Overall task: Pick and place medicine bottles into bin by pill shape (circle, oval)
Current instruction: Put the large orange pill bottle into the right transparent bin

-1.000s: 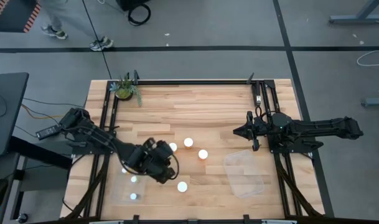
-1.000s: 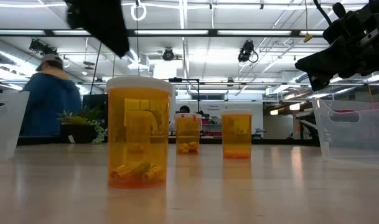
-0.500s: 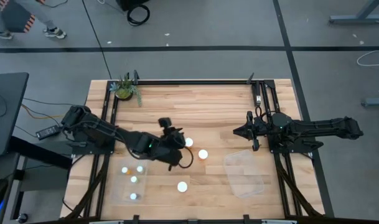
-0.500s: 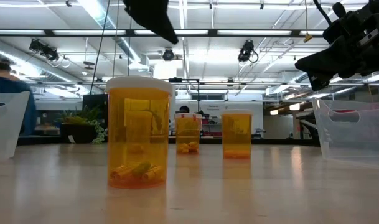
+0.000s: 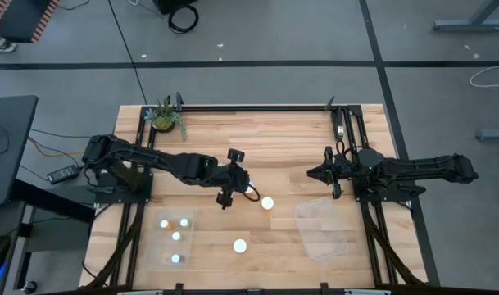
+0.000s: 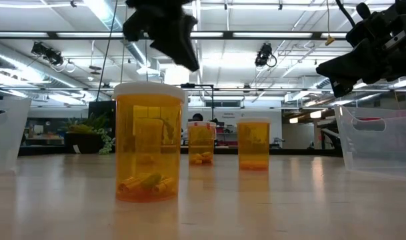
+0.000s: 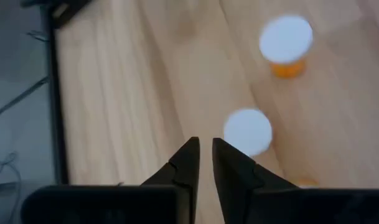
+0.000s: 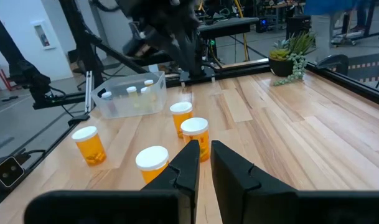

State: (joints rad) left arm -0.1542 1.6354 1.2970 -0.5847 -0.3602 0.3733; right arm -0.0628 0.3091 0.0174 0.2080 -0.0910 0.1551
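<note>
Several orange medicine bottles with white caps stand on the wooden table: one [image 5: 267,202] mid-table, one [image 5: 239,245] nearer the front, and one [image 5: 250,188] right beside my left gripper [image 5: 235,185]. My left gripper hovers above them, shut and empty; in the left wrist view [image 7: 203,146] its tips are next to a white cap [image 7: 247,130], with another bottle [image 7: 286,43] beyond. Several more bottles [image 5: 176,236] stand in the left clear bin [image 5: 155,246]. My right gripper [image 5: 315,174] waits shut at the right, above the table.
An empty clear bin [image 5: 321,229] lies at the front right. A green potted plant [image 5: 165,119] stands at the far left corner. Black frame rails [image 5: 249,107] run along the table's edges. In the low view the nearest bottle [image 6: 148,141] stands in front of two others.
My left gripper has gone from just right of the left bin toward the table's right and far edges, and now hovers over the bottles at mid-table; it has also turned about. The bottles have stayed in place. A person beyond the table has walked almost out of view.
</note>
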